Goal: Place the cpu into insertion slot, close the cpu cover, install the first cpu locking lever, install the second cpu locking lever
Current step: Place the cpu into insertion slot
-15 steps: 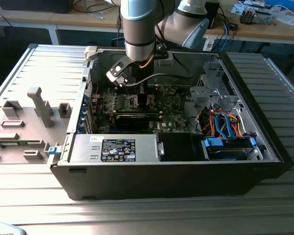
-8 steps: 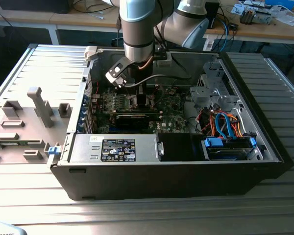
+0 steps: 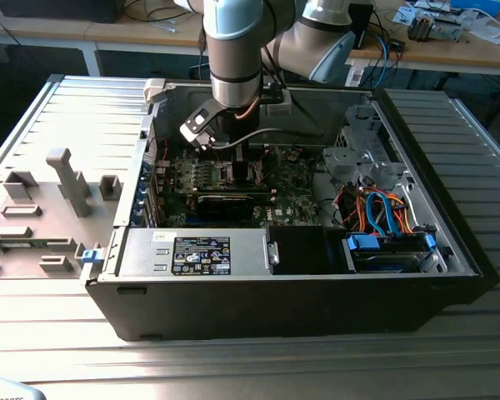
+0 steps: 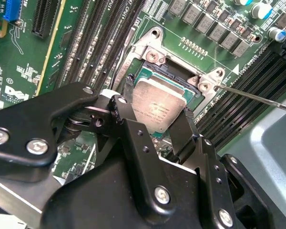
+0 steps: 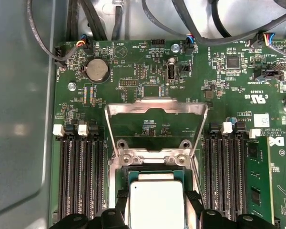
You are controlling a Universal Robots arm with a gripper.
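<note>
Since the cpu cover (image 5: 157,104) stands swung up off the slot, the step in hand reads as placing the chip. Exterior view's left: grey panel (image 3: 83,108) with moulded fixtures, nothing near it. Next along, the open computer case (image 3: 233,312); the arm (image 3: 233,50) reaches down into it, gripper (image 3: 233,162) low over the green motherboard (image 3: 292,179). Exterior view's right: blue and orange cables (image 3: 383,212) by the drive bay, well apart from the work.

In both wrist views the 2 fingers (image 4: 128,86) press on opposite edges of the cpu (image 4: 159,107): clamped on it. Chip is at the insertion slot (image 4: 168,71), between the banks of memory slots (image 5: 81,176); seated or just above it, cannot tell. Its edges look roughly parallel to the slot's rim.

Judgement: keep the chip level and square to the slot, lower it straight down with no sideways slide, add no force. Bent contacts are the risk. Hold the grip until the chip lies flat all round, clear of the raised cover.
</note>
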